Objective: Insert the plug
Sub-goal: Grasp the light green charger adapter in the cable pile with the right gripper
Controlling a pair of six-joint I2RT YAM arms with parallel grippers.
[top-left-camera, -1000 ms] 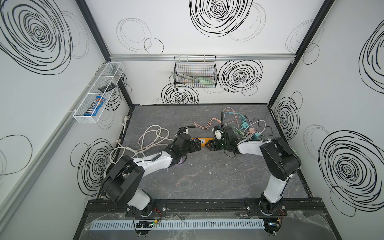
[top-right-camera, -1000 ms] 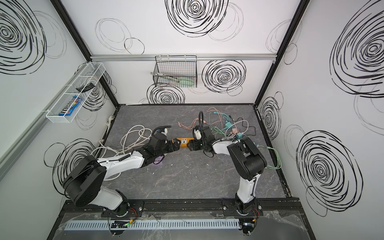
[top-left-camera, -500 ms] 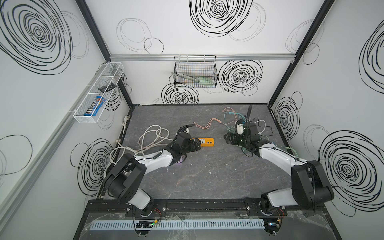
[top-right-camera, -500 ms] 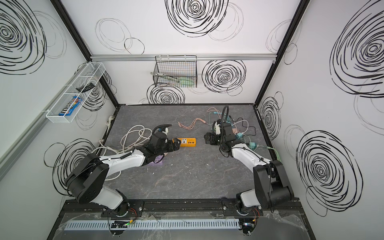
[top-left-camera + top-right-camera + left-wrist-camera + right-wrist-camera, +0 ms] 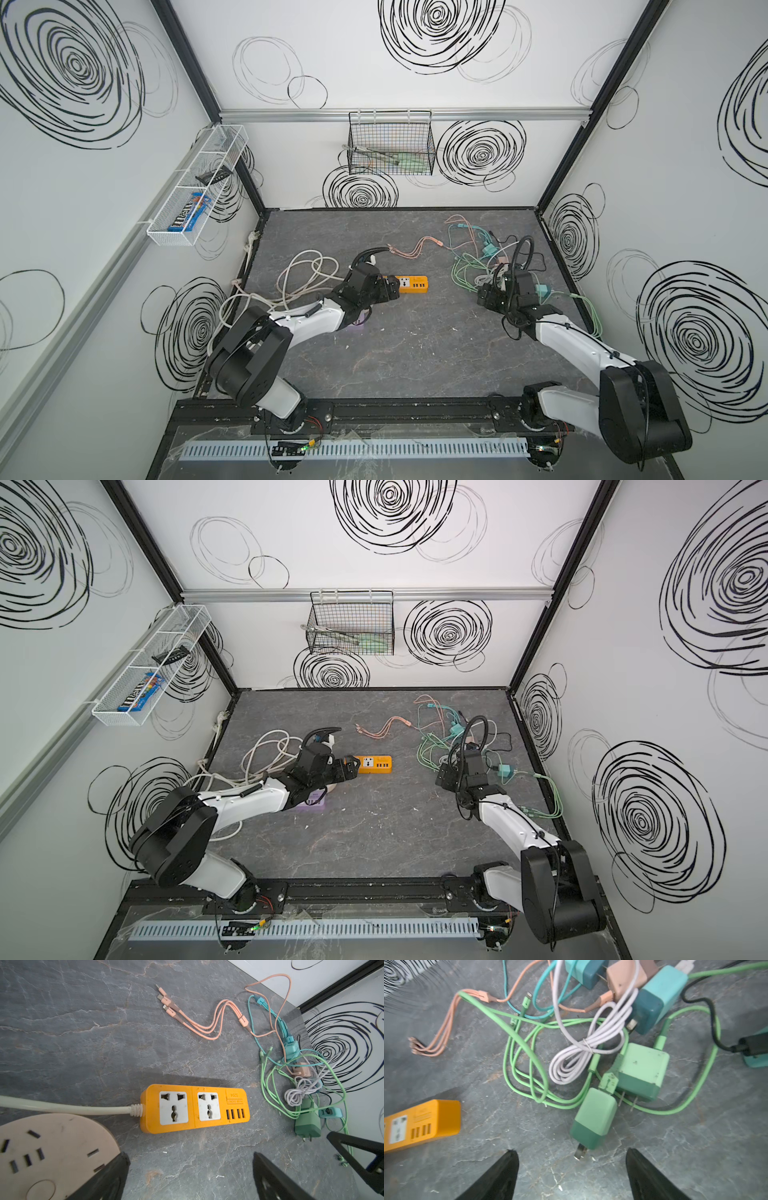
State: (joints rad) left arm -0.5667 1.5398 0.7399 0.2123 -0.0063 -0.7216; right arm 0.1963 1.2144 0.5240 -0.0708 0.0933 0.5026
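Note:
An orange power strip [image 5: 413, 284] [image 5: 376, 764] [image 5: 194, 1108] with two white sockets lies mid-table, both sockets empty. My left gripper [image 5: 392, 286] [image 5: 190, 1167] is open at the strip's cord end, with only bare table between its fingers. A green plug [image 5: 593, 1120] [image 5: 307, 1120] lies at the near edge of a cable pile on the right, prongs pointing towards my right gripper [image 5: 484, 293] [image 5: 572, 1159]. That gripper hovers open just short of the plug, touching nothing. The strip [image 5: 423, 1122] lies off to its side.
The tangle [image 5: 478, 257] holds a second green charger [image 5: 641, 1070], teal chargers [image 5: 658, 997], a pink charger, a coiled lilac cable [image 5: 589, 1047] and green, pink and black leads. A round pink socket plate [image 5: 52, 1153] lies beside my left gripper. White cord loops [image 5: 307, 274] lie at the left.
My right arm has swung from beside the orange strip over to the cable pile on the right. The left arm and the strip have stayed put.

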